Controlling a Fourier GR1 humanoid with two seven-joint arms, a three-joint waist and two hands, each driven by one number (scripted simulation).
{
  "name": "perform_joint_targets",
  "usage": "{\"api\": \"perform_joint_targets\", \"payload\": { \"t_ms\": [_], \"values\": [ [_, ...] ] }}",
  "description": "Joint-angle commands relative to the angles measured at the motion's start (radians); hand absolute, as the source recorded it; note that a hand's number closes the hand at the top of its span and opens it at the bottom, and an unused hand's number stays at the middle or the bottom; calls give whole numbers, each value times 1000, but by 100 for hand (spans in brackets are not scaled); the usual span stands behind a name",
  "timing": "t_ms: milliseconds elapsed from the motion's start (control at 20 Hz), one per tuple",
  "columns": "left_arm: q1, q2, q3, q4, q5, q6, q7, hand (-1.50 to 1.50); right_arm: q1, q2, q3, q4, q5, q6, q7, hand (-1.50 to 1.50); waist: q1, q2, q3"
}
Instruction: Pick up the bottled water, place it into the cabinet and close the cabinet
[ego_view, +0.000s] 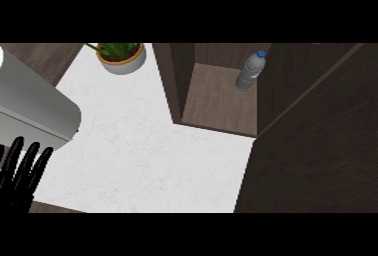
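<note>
Nearest, at the lower left edge of the frame, the left hand (21, 170) is seen with fingers straight and raised, nothing held. Beyond it, the white counter (148, 150) is spread. Farther up, the bottled water (251, 71) is stood upright inside the open cabinet (218, 105), with a potted plant (122, 57) placed at upper left

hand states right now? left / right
Left hand: open, fingers straight and up, resting at the view's lower left edge, holding nothing.
Right hand: not in view.
</note>
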Motion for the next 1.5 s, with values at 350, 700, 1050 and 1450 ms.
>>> {"api": "perform_joint_targets", "payload": {
  "t_ms": [350,700,1050,1450],
  "values": [
    [-17,48,28,2,25,-62,22,-150,-237,-62,120,-21,45,97,154,-150,79,17,-10],
    [-24,65,51,18,30,-82,21,-150,-353,-62,111,4,18,93,191,150,81,9,-11],
    [-23,75,64,38,43,-99,26,-150,-463,-57,106,23,5,100,259,150,77,8,-13],
    [-26,84,77,37,64,-114,33,-150,-489,-3,90,67,-59,75,278,150,80,24,-11]
  ]
}}
